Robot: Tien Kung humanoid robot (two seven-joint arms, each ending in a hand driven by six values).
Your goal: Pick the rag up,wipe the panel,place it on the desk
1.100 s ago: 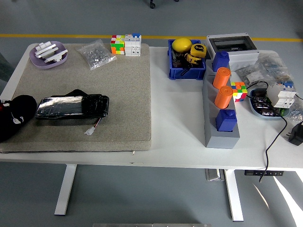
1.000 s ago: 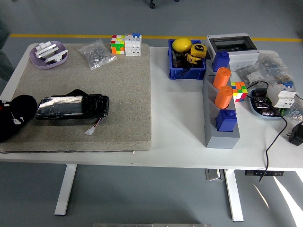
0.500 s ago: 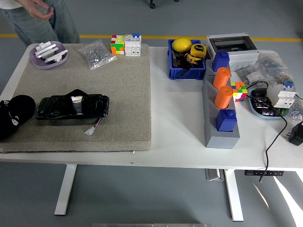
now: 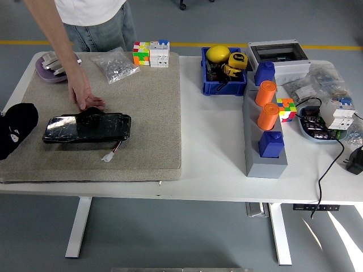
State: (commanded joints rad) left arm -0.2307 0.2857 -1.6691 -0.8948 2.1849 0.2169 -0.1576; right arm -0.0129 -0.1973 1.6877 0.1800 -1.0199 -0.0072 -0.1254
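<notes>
A single head view looks forward and down from high on the near side of the white table (image 4: 215,164), far enough back to take in its whole top, legs and the floor beyond it.

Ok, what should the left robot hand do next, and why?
Probably hold at the table's left edge. A person's hand is reaching down onto the dark rag at the panel's far edge, so the left robot hand would risk contact if it reached in now.
</notes>
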